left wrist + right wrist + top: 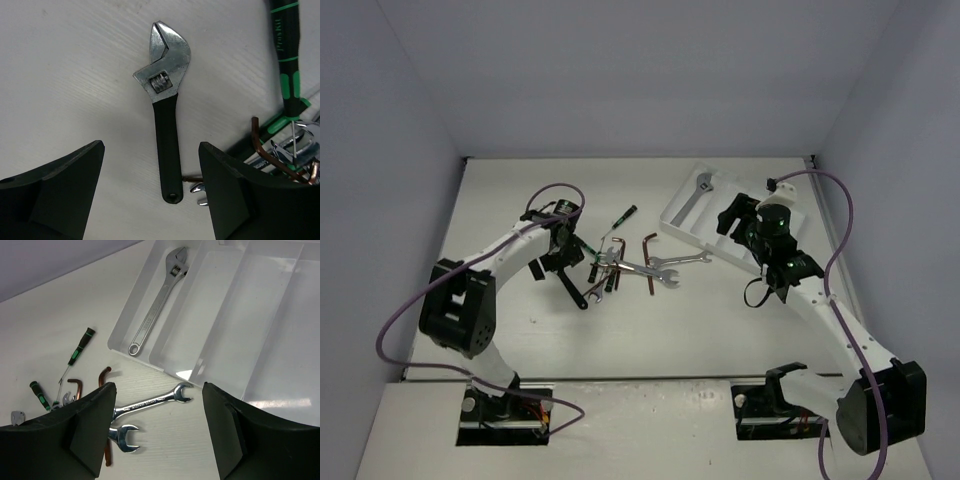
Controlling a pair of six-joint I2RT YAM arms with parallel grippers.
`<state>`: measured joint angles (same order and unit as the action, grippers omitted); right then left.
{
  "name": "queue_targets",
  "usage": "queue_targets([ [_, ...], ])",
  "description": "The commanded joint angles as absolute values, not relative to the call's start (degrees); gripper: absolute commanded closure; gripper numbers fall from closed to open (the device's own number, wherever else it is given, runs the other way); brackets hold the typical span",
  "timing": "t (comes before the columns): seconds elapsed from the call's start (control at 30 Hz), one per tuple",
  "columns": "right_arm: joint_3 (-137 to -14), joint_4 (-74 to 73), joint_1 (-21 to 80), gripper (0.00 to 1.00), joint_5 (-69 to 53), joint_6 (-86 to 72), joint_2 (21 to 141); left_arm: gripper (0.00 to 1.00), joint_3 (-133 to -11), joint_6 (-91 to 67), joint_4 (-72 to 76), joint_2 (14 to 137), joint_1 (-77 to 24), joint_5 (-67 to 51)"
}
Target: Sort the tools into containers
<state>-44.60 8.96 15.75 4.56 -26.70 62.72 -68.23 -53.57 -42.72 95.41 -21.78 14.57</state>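
The black-handled adjustable wrench [167, 125] lies flat on the table. My left gripper [151, 165] is open above it, and the handle's end lies between the fingers with nothing gripped. It also shows in the top view [575, 291] under the left gripper [552, 266]. Two silver open-end wrenches [152, 401] [122, 436] lie crossed on the table below my open, empty right gripper [158, 410], which hovers by the tray's near-left edge [728, 218]. The white tray [240, 315] holds one all-silver adjustable wrench [157, 302] in its leftmost compartment.
A tangle of tools [610, 265] lies mid-table: green-and-black screwdrivers [80, 347] [287, 60], reddish-brown hex keys [105, 375] [260, 145] and small wrenches. One hex key [650, 262] lies beside the open-end wrenches. Grey walls close the table on three sides.
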Motion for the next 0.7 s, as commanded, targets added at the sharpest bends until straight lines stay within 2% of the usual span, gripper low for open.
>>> queue_targets([
  [0.0,-41.39,9.0,15.73,0.33,2.42,-26.79,55.55,0.3,-70.9,-58.13,-41.25,98.68,-21.28,13.32],
  [0.23,-38.33,6.16,15.73,0.32,2.37,-25.76,50.36,0.31,-69.44,-59.41,-38.5,102.12,-21.1,12.3],
  [0.4,-37.53,5.71,15.68,0.32,1.14,-24.87,49.25,0.37,-67.29,-59.38,-36.19,103.59,-20.6,11.78],
  [0.6,-38.06,5.45,15.73,0.32,0.88,-24.77,49.57,0.6,-64.15,-59.22,-34.15,104.78,-19.5,11.23],
  [0.63,-38.18,5.45,15.73,0.32,0.94,-24.59,49.63,0.68,-63.84,-58.92,-33.55,105.02,-19.38,10.93],
  [0.67,-38.32,5.48,15.76,0.32,0.83,-24.35,49.83,0.79,-63.58,-58.58,-33.15,105.14,-19.25,10.36],
])
